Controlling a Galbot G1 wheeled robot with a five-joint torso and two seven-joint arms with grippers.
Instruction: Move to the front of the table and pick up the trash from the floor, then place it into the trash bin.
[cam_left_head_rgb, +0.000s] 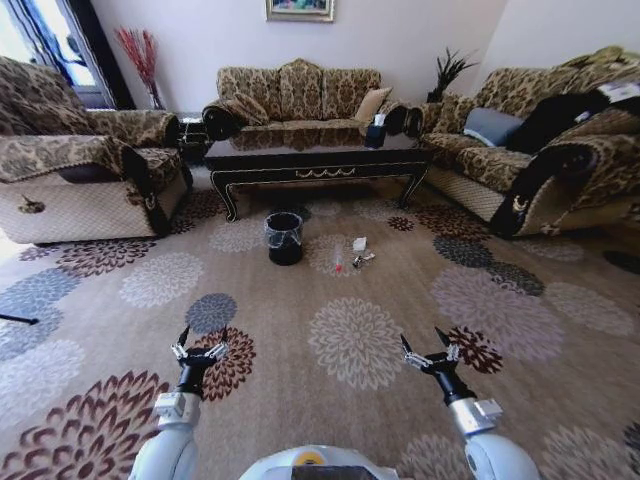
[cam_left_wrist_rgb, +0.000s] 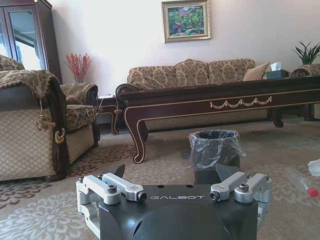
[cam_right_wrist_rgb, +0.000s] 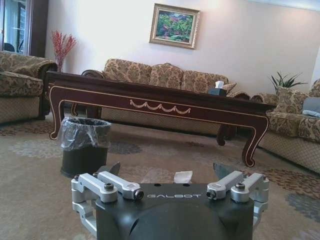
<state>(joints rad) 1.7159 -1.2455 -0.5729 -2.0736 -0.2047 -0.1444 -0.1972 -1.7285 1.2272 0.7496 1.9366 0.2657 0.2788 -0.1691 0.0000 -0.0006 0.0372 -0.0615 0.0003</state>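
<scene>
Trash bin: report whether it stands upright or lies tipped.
Upright. The trash bin stands on the floor before the table, its lined rim facing up.

I'm in a home living rm. Ahead of my hands: patterned sofa (cam_left_head_rgb: 298, 92) w/ cushions against the far wall, matching armchairs either side, framed painting (cam_left_wrist_rgb: 186, 20) above. Low dark wood coffee table (cam_left_head_rgb: 315, 160) in the middle, flower-medallion carpet (cam_left_head_rgb: 350, 340) under me, potted plant (cam_right_wrist_rgb: 285, 80) & red dried stems (cam_left_wrist_rgb: 78, 66) in the corners.

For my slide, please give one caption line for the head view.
Both open grippers, left and right, face trash beside the bin before the table.
</scene>
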